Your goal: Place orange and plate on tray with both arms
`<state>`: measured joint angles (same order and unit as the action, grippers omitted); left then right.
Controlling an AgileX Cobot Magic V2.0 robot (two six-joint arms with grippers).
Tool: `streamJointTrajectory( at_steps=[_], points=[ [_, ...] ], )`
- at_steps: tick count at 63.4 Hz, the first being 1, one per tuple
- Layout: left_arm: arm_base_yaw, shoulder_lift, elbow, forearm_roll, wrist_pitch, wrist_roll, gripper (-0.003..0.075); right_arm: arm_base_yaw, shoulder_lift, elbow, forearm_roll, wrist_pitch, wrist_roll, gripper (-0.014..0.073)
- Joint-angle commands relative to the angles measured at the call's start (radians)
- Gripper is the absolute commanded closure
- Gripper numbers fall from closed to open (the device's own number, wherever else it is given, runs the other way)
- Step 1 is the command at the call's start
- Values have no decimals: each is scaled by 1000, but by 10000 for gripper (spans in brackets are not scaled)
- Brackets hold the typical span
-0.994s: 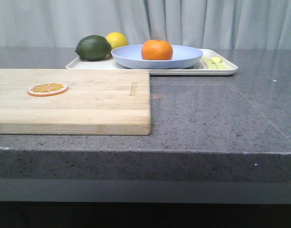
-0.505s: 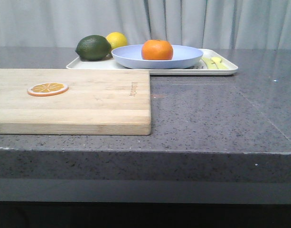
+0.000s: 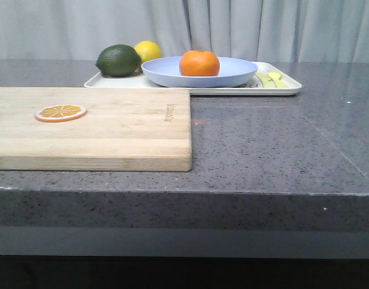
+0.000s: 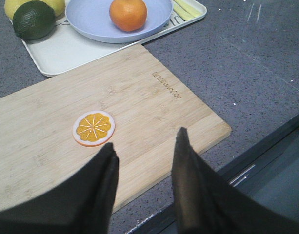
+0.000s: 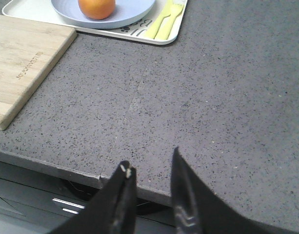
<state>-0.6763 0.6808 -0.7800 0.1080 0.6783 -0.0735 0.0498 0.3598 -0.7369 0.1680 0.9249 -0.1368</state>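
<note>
The orange (image 3: pixel 199 63) rests in the pale lavender-blue plate (image 3: pixel 232 72), and the plate stands on the off-white tray (image 3: pixel 285 89) at the back of the counter. Both wrist views show them too: orange (image 4: pixel 128 13), plate (image 4: pixel 93 19), tray (image 4: pixel 61 51); orange (image 5: pixel 96 7), plate (image 5: pixel 129 12), tray (image 5: pixel 139 31). My left gripper (image 4: pixel 145 145) hangs open over the near edge of the cutting board, nothing between its fingers. My right gripper (image 5: pixel 150 159) is open and empty above the counter's front edge. Neither gripper appears in the front view.
A wooden cutting board (image 3: pixel 112 129) lies front left with a thin orange slice (image 3: pixel 60 112) on it. A dark green avocado-like fruit (image 3: pixel 118 60) and a yellow lemon (image 3: pixel 148 50) sit on the tray's left end; pale yellow cutlery (image 3: pixel 273 79) lies at its right end.
</note>
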Motion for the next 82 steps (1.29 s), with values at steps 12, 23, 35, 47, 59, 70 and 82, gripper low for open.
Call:
streamJointTrajectory(
  at_steps=[12,23,35,47,59,70,82],
  points=[
    [1,-2,-25,4,-66,-8,719,-3,9,-21,3,-73,-14,659],
    [1,-2,-25,4,-66,-8,740,-3,9,-20,3,-74,-14,659],
    [1,-2,-25,4,-66,-8,740,-3,9,-20,3,-74,-14,659],
    [1,-2,-25,4,-66,-8,740,-3,9,-20,3,-74,-14,659],
    [21,-38,34,-7,-103,-8,740,-3,9,-20,3,-72,-14,659],
    [155,-170,214,37,-270,-8,740,-3,9,-20,3,-72,-14,659],
    [339,-389,465,-5,-500,-8,740,-3,9,-20,3,-72,-14,659]
  ],
)
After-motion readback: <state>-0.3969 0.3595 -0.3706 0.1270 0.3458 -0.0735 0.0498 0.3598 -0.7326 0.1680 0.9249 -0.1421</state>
